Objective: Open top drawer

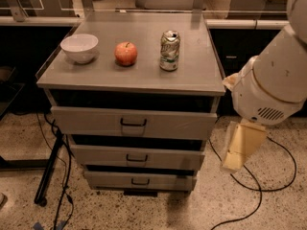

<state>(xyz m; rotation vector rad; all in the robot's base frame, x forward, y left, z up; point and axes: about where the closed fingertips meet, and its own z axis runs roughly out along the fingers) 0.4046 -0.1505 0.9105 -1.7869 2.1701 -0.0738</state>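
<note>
Top drawer [91, 121] sits directly under cabinet top [144, 78], dark gap above its front, small dark handle [133, 123] at centre. Gripper [241, 146] hangs right of cabinet, pointing floorward, clear of drawer (how wide it stands: not discernible). On top, in row: white bowl [79, 47], apple [125, 53], can [169, 51].

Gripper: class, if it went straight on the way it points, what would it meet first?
Likely the floor: the gripper points down, right of the top drawer, though depth is unclear.
</note>
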